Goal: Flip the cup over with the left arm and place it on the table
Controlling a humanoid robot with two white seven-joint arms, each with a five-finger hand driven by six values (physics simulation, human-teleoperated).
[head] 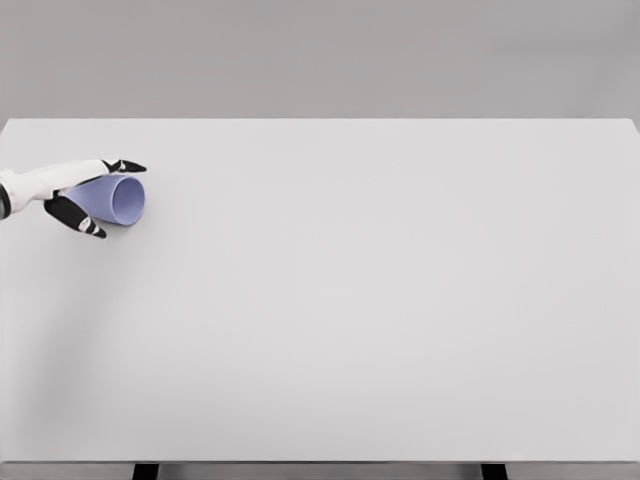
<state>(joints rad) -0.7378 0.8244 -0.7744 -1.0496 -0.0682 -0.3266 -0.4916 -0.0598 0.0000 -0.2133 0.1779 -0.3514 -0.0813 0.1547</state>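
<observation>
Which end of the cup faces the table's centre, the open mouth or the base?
The open mouth: the lilac cup lies sideways in the left hand, mouth toward the right.

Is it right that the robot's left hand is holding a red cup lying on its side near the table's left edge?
Not quite. In the head view the cup is light purple-blue, not red. The rest holds: the left hand grips it, lying sideways near the left edge of the table.
</observation>
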